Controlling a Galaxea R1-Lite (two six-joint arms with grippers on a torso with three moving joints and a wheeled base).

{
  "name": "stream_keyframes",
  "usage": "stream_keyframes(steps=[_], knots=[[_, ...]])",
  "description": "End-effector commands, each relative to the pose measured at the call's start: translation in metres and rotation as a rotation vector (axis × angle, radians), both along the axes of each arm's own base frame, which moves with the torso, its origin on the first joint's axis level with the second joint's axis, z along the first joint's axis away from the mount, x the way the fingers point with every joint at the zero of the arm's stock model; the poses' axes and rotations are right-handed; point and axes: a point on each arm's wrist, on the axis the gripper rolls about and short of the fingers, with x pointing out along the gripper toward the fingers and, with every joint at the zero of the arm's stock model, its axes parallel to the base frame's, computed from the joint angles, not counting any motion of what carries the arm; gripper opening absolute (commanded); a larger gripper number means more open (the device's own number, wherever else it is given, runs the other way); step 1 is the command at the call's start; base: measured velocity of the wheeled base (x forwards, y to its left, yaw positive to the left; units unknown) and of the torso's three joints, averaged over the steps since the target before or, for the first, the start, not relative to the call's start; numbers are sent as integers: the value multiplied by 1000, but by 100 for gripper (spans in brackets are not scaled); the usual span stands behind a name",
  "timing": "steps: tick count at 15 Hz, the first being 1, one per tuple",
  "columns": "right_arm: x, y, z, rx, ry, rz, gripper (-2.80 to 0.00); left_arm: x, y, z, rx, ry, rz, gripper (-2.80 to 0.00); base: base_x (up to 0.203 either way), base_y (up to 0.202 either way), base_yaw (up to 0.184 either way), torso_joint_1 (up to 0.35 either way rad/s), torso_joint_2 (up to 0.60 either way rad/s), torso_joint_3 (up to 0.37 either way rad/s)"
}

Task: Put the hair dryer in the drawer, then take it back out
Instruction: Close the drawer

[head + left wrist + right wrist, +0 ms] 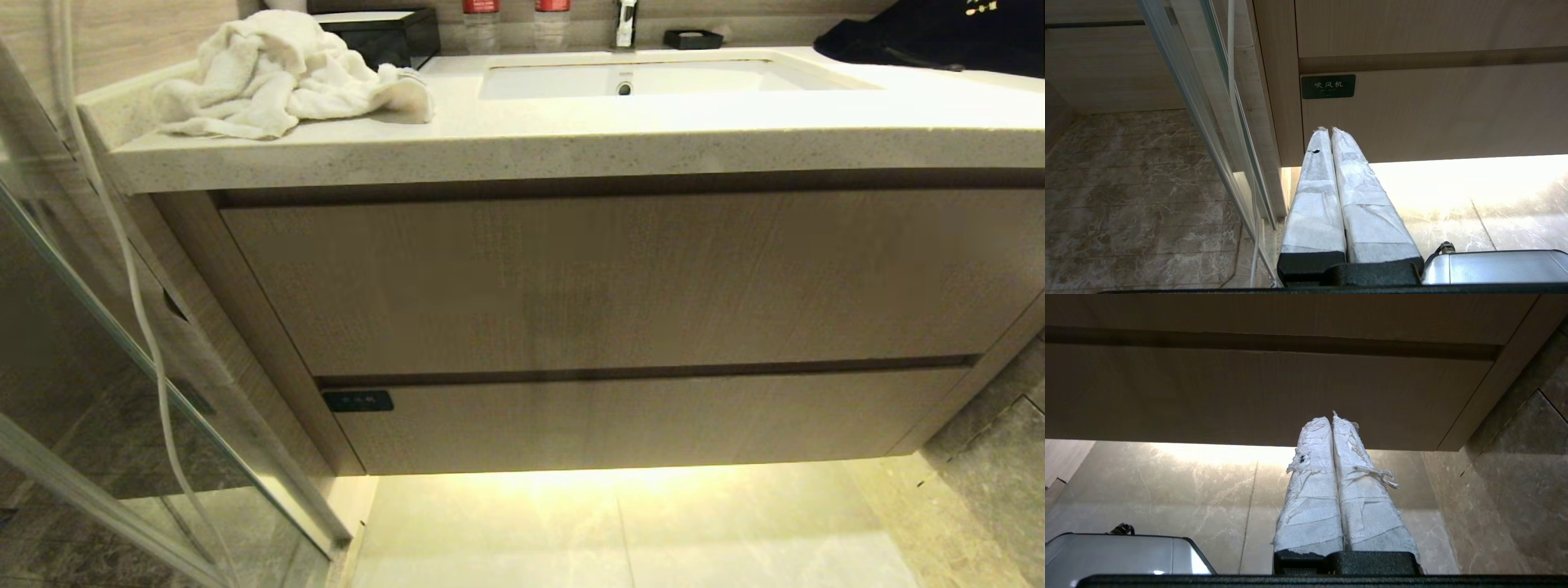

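Observation:
The drawer (645,420) is the shallow wood-grain front at the bottom of the vanity, closed, with a small black label (357,401) at its left end. The left wrist view shows that drawer (1453,110) and its label (1328,86) straight ahead. My left gripper (1329,130) is shut and empty, its white-wrapped fingers pressed together, a short way in front of the drawer's left end. My right gripper (1331,418) is likewise shut and empty before the drawer (1249,392) nearer its right end. Neither arm shows in the head view. The hair dryer is out of view.
A taller wood-grain front (604,282) sits above the drawer. The countertop (571,139) carries a crumpled white towel (277,73), a sink (645,77), a black box (384,33) and a dark bag (939,37). A glass partition (122,343) with a white cord (135,286) stands left. Lit floor tiles (620,523) lie below.

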Motion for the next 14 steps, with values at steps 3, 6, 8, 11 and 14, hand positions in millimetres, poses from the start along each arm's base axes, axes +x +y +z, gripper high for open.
stream_keyframes(steps=[3, 6, 8, 11, 14], knots=[[-1, 0, 4, 20, -18, 3, -280, 0, 0, 0, 0, 2, 0, -280, 0, 0, 0, 0, 0, 0], [-7, 0, 57, 29, 18, 13, -280, 0, 0, 0, 0, 3, 0, -280, 0, 0, 0, 0, 0, 0], [12, 1, 97, 84, 222, 46, -280, 0, 0, 0, 0, 3, 0, -280, 0, 0, 0, 0, 0, 0], [67, 3, 125, 144, 506, 96, -280, 0, 0, 0, 0, 3, 0, -280, 0, 0, 0, 0, 0, 0], [131, 10, 126, 115, 726, 174, -280, 0, 0, 0, 0, 3, 0, -280, 0, 0, 0, 0, 0, 0]])
